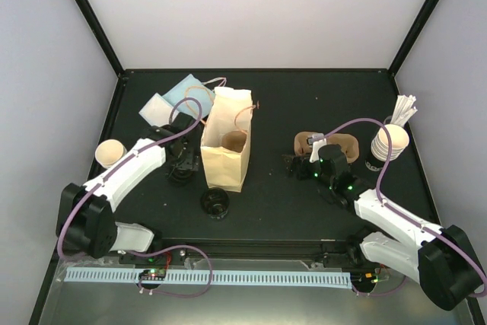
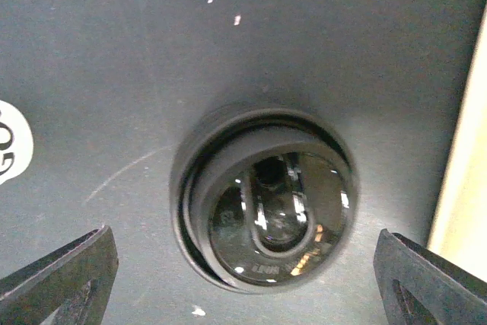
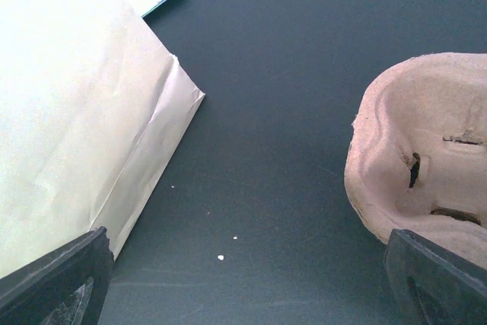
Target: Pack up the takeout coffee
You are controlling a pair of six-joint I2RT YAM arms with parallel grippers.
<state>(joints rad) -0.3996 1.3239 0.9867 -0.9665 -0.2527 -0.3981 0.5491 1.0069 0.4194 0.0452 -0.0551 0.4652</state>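
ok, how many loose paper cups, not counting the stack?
1: the takeout coffee cup at far left, beside the left arm. The paper bag may hide more.

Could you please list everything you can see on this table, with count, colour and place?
paper bag: one, cream, standing open, centre-left on the black table
takeout coffee cup: one, cream-beige, far left, beside the left arm
black lid: two; one in front of the bag, another under the left gripper
pulp cup carrier: one, brown, right of centre
cup stack: one, cream, far right, with white sticks at its top
paper sheets: two, blue and white, back left
left gripper: open, over a lid
right gripper: open, between bag and carrier
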